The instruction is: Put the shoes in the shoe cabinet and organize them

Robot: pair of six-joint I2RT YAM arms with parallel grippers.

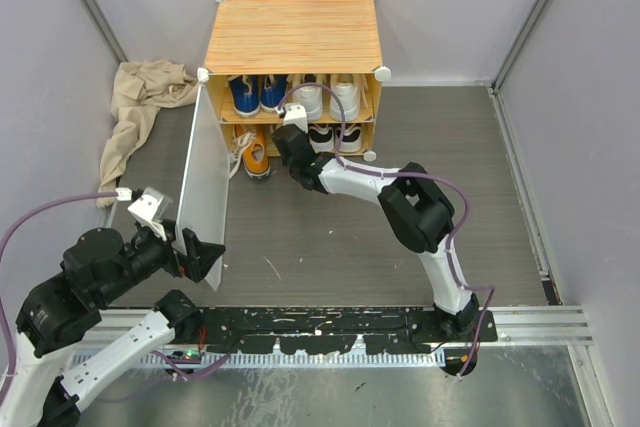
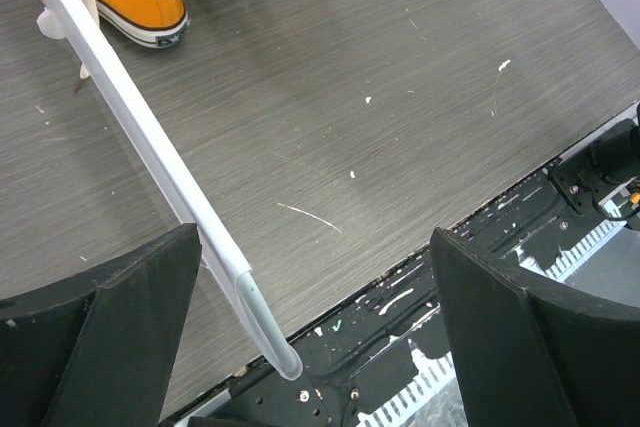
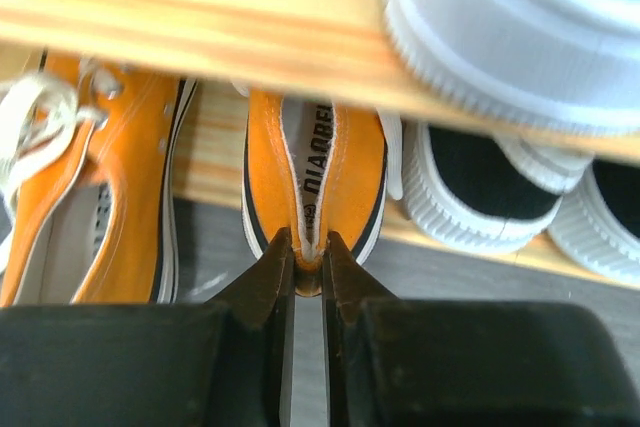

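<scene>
The shoe cabinet (image 1: 293,32) stands at the back with its pale door (image 1: 203,187) swung open toward me. Blue shoes (image 1: 245,95) and white shoes (image 1: 325,97) sit on the upper shelf, black shoes (image 1: 335,134) at the lower right. My right gripper (image 3: 308,247) is shut on the heel of an orange shoe (image 3: 315,172) at the lower shelf's front edge. The other orange shoe (image 3: 100,207) lies to its left, partly outside the cabinet (image 1: 257,159). My left gripper (image 2: 315,327) is open, with the door's free edge (image 2: 150,137) between its fingers, close to the left one.
A beige cloth (image 1: 140,112) lies crumpled on the floor left of the cabinet. Grey walls close in both sides. The black mounting rail (image 1: 350,322) runs along the near edge. The right arm (image 1: 410,207) stretches across the middle of the floor.
</scene>
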